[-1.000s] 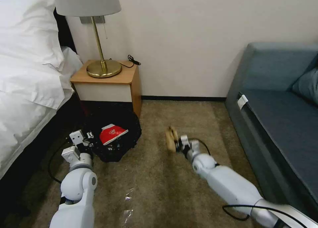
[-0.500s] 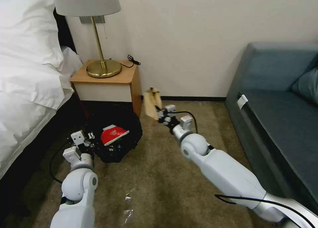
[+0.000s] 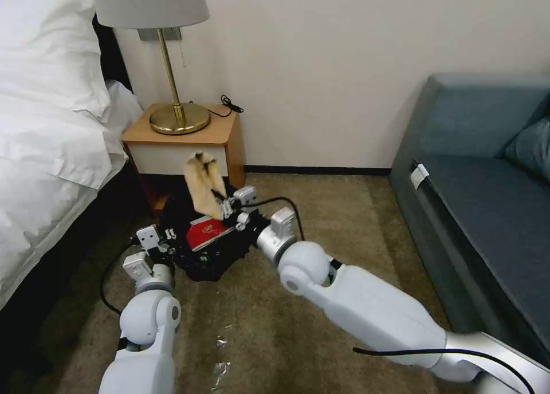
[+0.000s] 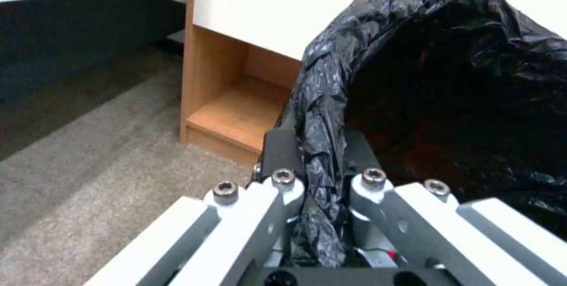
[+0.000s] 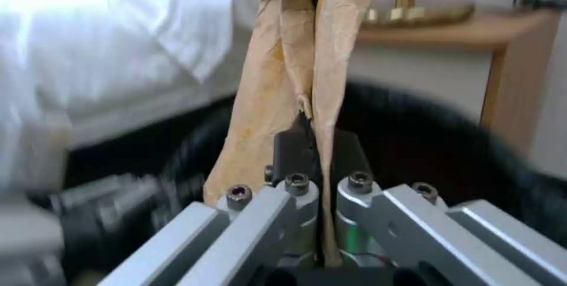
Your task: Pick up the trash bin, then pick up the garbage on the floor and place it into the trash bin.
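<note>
The left claw (image 3: 162,234) pinches the black-lined rim of the trash bin (image 3: 200,262) beside the bedside table (image 3: 189,139); a red-and-white packet (image 3: 207,232) already lies inside. Over the opening, the right claw (image 3: 225,209) is clamped on the brown paper piece (image 3: 203,188), which stands tall and light, so it could likely catch the rim or flutter onto the carpet (image 3: 275,325) on release.

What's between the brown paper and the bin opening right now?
Nothing visible. The right gripper, shut on the brown paper, holds it right over the bin, whose rim the left gripper grips. A red packet lies inside.
</note>
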Available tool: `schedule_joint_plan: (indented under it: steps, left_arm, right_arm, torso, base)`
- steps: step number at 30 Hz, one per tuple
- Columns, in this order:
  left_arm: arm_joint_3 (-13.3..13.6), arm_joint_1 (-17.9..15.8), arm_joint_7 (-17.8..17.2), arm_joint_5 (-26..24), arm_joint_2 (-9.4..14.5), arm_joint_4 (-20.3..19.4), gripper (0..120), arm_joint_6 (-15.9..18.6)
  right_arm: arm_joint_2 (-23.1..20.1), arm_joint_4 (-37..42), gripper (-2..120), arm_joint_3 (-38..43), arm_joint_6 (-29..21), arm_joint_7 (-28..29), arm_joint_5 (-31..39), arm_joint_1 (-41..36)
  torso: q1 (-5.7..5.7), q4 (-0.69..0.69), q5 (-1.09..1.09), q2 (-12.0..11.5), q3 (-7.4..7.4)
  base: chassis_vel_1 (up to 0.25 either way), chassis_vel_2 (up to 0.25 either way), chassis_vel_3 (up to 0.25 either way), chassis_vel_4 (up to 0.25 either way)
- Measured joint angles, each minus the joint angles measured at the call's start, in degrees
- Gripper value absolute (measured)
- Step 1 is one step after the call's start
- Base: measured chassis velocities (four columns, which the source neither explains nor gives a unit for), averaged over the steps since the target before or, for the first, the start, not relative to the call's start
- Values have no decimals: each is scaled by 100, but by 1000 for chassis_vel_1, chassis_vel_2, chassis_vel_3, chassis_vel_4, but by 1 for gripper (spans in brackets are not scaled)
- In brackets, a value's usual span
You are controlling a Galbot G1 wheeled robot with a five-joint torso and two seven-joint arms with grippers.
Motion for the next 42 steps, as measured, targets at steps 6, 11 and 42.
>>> schedule_joint_plan:
  steps: [6, 11, 42]
  left_arm:
    - [-9, -36, -4, -5, 2, -4, 4, 0]
    - [11, -61, -5, -5, -1, 11, 4, 0]
    - [-356, -782, -390, -1475, 2, 1252, 4, 47]
  right_arm:
    - [-21, -250, 17, -80, 80, -12, -219, -91]
    - [-32, -248, 30, -41, 81, -15, -211, -98]
    - [-1429, 1684, 100, 5740, 136, -599, -356, -3624]
  torso:
    - [0, -1, 0, 0, 0]
    - [0, 0, 0, 0, 0]
    - [0, -2, 2, 0, -1]
  base:
    - [0, 0, 0, 0]
    - [0, 0, 0, 0]
    - [0, 0, 0, 0]
